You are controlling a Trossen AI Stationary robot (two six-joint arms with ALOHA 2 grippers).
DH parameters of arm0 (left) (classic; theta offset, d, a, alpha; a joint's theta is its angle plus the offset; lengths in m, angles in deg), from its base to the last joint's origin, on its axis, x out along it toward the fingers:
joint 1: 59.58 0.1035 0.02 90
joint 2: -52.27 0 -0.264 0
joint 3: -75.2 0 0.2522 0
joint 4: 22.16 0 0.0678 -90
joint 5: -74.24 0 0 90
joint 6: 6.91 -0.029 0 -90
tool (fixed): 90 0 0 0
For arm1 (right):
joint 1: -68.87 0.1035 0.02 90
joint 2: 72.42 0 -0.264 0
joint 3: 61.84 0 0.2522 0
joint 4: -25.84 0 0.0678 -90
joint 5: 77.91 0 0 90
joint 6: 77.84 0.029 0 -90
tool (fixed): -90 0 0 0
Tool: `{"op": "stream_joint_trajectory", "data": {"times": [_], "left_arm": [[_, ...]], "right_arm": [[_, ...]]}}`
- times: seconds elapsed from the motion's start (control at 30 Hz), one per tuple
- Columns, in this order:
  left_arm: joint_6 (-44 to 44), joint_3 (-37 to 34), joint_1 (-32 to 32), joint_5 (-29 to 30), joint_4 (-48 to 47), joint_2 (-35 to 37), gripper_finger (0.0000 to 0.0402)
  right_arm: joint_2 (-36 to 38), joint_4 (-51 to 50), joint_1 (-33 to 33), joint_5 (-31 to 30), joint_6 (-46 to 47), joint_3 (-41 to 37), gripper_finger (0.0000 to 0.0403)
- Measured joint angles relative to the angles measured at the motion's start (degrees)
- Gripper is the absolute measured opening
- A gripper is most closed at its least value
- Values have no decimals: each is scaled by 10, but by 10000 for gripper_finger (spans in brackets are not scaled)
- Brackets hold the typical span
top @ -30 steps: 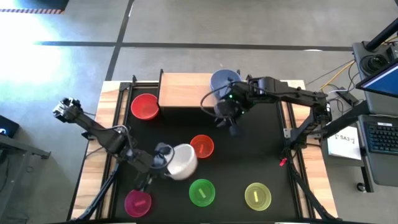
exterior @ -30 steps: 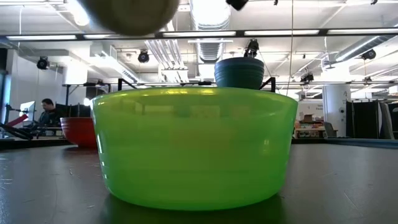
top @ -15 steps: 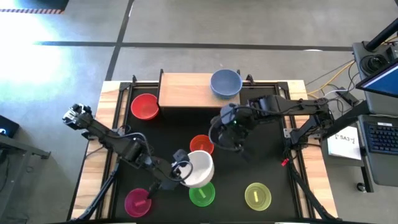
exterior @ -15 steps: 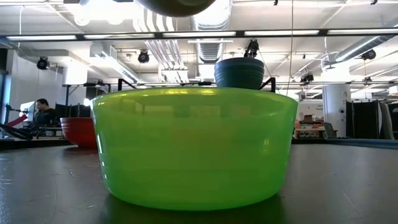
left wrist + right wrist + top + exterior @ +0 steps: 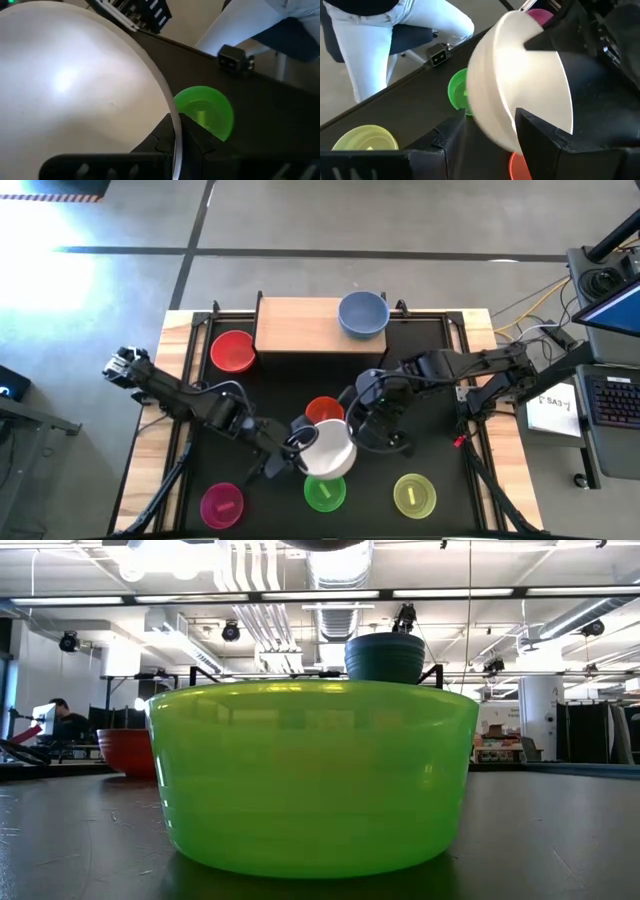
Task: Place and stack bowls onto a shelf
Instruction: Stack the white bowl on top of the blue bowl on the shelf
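Note:
My left gripper [image 5: 300, 442] is shut on a white bowl [image 5: 328, 448], held in the air above the mat between the orange-red bowl [image 5: 322, 410] and the green bowl [image 5: 324, 493]. My right gripper [image 5: 362, 428] is open at the white bowl's right side. In the right wrist view its two fingers stand on either side of the bowl's wall [image 5: 505, 135]. A blue-grey bowl [image 5: 362, 313] sits nested in a teal bowl [image 5: 385, 665] on the right end of the light-wood shelf [image 5: 298, 326]. My left gripper pinches the white bowl's rim [image 5: 175, 131], one finger inside the bowl and one outside. It comes at the bowl from the table's left. The bowl is lifted clear of the mat and tilted. My right gripper's fingers [image 5: 540, 142] straddle the rim opposite; I cannot tell whether they touch.
A red bowl [image 5: 232, 351] stands left of the shelf. A magenta bowl [image 5: 222, 505] and a yellow-green bowl [image 5: 414, 495] stand near the front edge. The green bowl fills the low view [image 5: 310, 775]. The shelf's left half is bare. A seated person shows beyond the table [image 5: 395, 30].
My left gripper has carried the white bowl toward the table's right, over the green bowl's far side. My right gripper has left the blue-grey bowl on the shelf and come toward the near edge, up to the white bowl.

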Motion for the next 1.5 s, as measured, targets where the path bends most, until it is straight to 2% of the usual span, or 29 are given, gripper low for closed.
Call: {"op": "stream_joint_trajectory", "data": {"times": [0.17,0.4,0.67,0.8,1.03,1.1,1.33,1.5], "left_arm": [[-53,1,12,-29,20,-1,0],[-97,0,28,-36,19,-2,0],[-150,0,40,-32,30,-2,0],[-159,0,44,-32,30,-1,0],[-160,1,46,-31,35,-1,1],[-157,1,47,-31,42,-1,3],[-98,1,47,-26,97,-2,50],[-49,1,49,2,107,-2,105]], "right_arm": [[-17,14,1,1,-2,0,154],[-28,8,1,12,-7,0,145],[-28,13,1,94,-4,0,120],[-28,10,1,100,-2,0,97],[-28,4,2,125,-3,0,25],[-29,1,2,134,1,0,16],[-28,-4,3,158,3,0,11],[-28,-26,2,137,15,0,9]]}}
